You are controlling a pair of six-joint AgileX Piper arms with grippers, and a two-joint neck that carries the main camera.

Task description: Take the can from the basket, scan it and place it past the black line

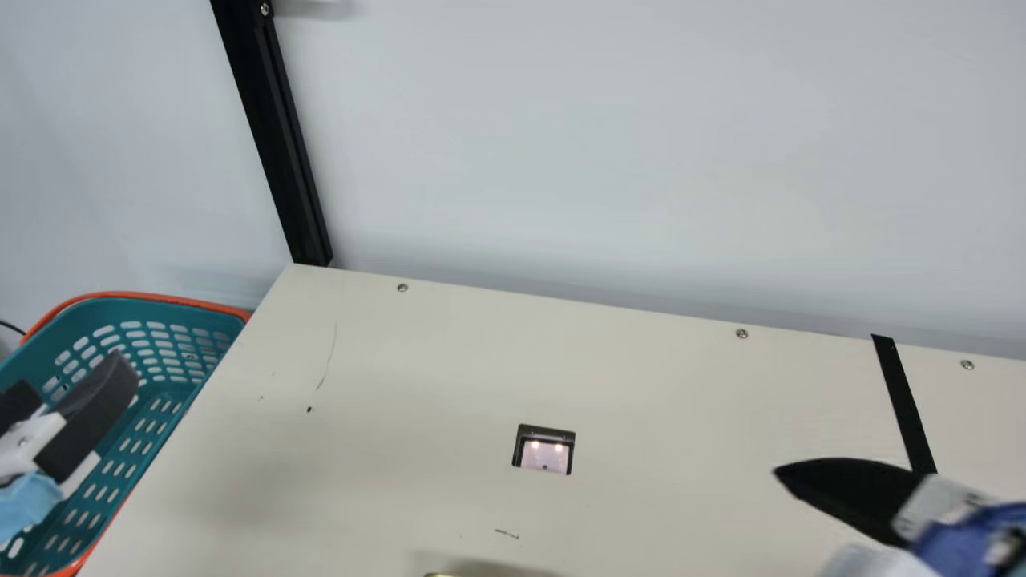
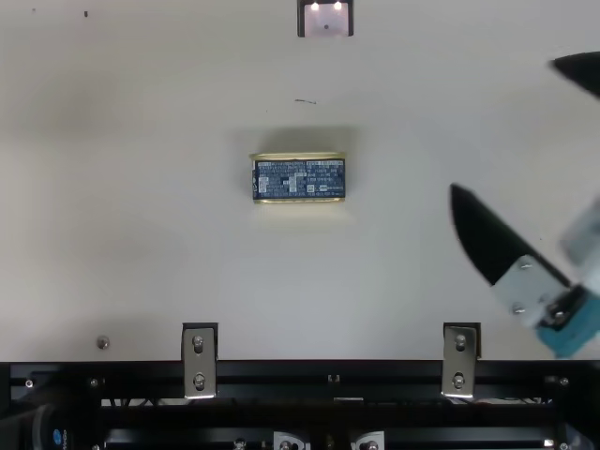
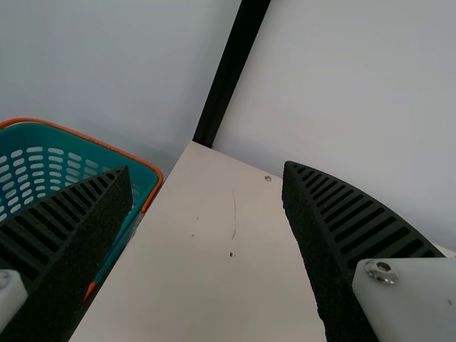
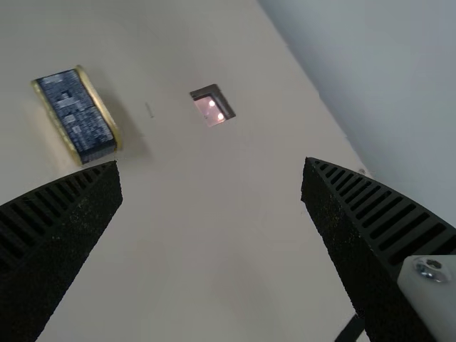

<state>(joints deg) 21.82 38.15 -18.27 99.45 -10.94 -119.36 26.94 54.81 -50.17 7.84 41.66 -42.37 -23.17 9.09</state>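
The right gripper (image 4: 212,162) stands wide, nothing between its fingers, well to the right of the can (image 2: 299,178). The left gripper (image 3: 206,167) is also spread and unloaded, and the main view shows it against the basket (image 1: 164,299) at the left. The can rests on the table (image 2: 169,272), nearer than the scanner window (image 2: 326,19), apparently on a narrow side, gold rims facing far and near. The next step is probably the right gripper's grasp. If one finger lands before its partner, the can could topple or skid; a shallow pinch on the smooth rims might let it slip or twist. Carried with the code turned from the window, it may not scan, and an early release could leave it left of the black line (image 1: 904,405).
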